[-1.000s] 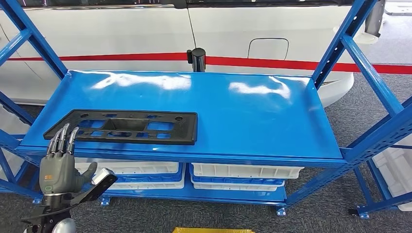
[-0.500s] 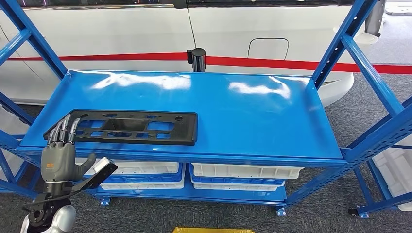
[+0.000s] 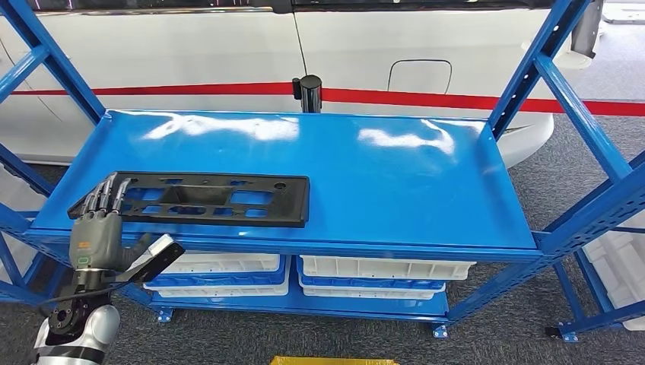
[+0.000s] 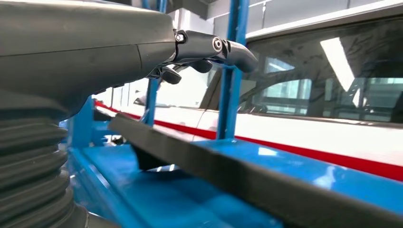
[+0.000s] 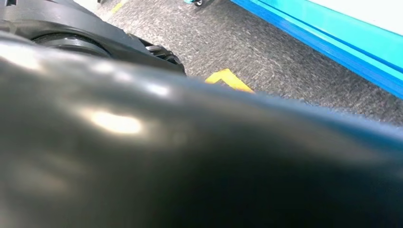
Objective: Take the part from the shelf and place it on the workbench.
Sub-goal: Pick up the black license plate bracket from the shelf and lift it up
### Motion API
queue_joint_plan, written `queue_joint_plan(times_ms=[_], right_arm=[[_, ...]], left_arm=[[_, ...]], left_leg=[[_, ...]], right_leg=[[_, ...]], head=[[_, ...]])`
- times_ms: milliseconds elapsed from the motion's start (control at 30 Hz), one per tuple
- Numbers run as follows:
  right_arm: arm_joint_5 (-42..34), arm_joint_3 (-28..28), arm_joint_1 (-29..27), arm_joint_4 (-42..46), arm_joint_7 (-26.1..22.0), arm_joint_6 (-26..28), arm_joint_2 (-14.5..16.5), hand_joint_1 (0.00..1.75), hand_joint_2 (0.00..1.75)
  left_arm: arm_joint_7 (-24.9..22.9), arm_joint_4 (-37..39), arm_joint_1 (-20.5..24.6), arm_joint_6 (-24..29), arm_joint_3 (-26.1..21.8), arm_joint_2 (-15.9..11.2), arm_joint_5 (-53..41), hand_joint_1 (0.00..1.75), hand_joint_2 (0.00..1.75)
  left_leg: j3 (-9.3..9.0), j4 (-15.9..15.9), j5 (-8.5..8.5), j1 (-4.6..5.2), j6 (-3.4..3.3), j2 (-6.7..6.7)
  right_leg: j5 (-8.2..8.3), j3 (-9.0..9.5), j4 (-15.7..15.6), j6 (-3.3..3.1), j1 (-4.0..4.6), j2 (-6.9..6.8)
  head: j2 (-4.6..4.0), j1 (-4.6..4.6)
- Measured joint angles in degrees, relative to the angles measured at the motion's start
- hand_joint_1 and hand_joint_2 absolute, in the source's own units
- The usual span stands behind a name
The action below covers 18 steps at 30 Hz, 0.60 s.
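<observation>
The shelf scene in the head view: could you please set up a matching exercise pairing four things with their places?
Things:
1. black part
2. left hand
3. white trays
4. black post

Places:
A. on the level below the blue shelf top
B. behind the back edge of the shelf
C. flat on the left front of the blue shelf top
D. at the part's left end, fingers spread above it

Pairs: 1-C, 2-D, 3-A, 4-B
</observation>
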State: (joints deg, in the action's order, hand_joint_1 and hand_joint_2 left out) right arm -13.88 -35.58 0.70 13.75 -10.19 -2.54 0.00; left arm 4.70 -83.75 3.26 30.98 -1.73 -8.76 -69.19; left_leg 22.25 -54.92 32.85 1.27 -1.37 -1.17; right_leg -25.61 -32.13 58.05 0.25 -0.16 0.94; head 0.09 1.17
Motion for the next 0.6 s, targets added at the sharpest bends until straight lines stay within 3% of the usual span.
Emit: queue_joint_plan(times_ms=[200,600], right_arm=[[1.04,-0.64,0.01,0.00,0.00,-0.50,0.00,0.00,0.00],[2.95,-1.44,0.03,0.00,0.00,-1.07,0.02,0.00,0.00]], left_arm=[[0.37,2.33,4.08,-0.23,2.04,-0.13,-0.45,0.00,1.75],[0.62,5.46,8.10,-1.95,6.08,-0.13,-0.92,0.00,1.75]], left_leg=[[0.00,0.00,0.00,0.00,0.00,0.01],[0.00,0.00,0.00,0.00,0.00,0.01]], right_leg=[[0.00,0.01,0.01,0.00,-0.01,0.01],[0.00,0.01,-0.01,0.00,-0.01,0.01]], head=[[0.00,0.01],[0.01,0.01]])
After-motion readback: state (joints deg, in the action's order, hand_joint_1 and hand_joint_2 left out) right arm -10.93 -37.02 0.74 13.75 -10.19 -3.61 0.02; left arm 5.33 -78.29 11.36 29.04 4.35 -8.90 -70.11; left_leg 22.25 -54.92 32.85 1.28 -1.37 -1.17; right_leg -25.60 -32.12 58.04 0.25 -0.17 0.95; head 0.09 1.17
